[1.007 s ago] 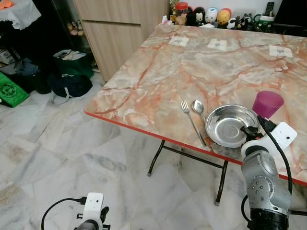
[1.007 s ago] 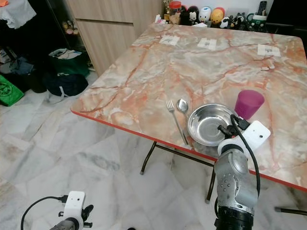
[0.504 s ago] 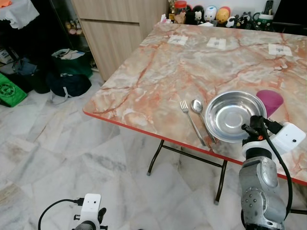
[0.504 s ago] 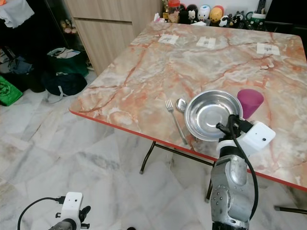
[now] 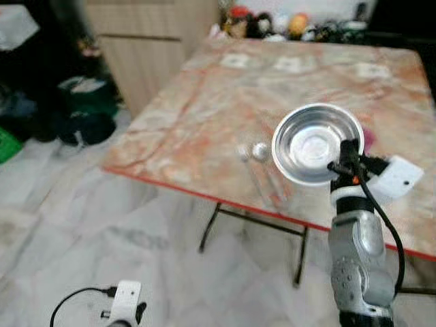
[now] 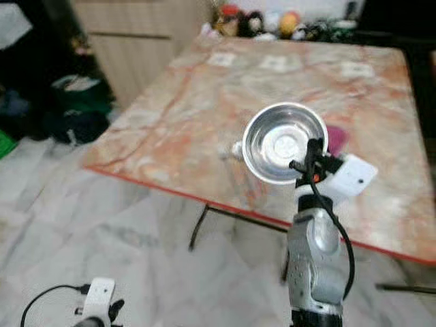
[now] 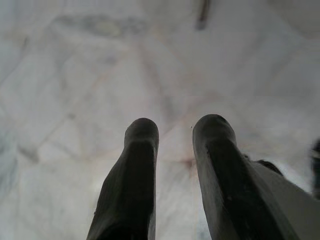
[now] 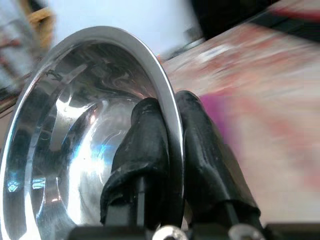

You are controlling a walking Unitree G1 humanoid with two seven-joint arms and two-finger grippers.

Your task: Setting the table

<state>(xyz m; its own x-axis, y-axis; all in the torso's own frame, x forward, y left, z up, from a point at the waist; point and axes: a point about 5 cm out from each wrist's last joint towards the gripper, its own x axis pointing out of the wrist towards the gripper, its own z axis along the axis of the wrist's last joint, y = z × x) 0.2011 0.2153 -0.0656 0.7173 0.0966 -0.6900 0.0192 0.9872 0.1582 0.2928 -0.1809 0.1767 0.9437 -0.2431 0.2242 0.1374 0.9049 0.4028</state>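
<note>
My right gripper is shut on the rim of a steel bowl. It holds the bowl in the air over the near edge of the marble table, tilted so that the inside faces me. In the right wrist view one finger presses inside the bowl and the other outside. A fork and a spoon lie side by side on the table just left of the bowl. A purple cup peeks out behind the bowl's right edge. My left gripper hangs low over the floor, open and empty.
Small figurines line the table's far edge, with three paper squares in front of them. A wooden cabinet and dark bags stand on the left. The table's folding legs stand on the marble floor.
The right gripper has lifted the bowl off the table and tipped it up to face me. The whole view has shifted and blurred.
</note>
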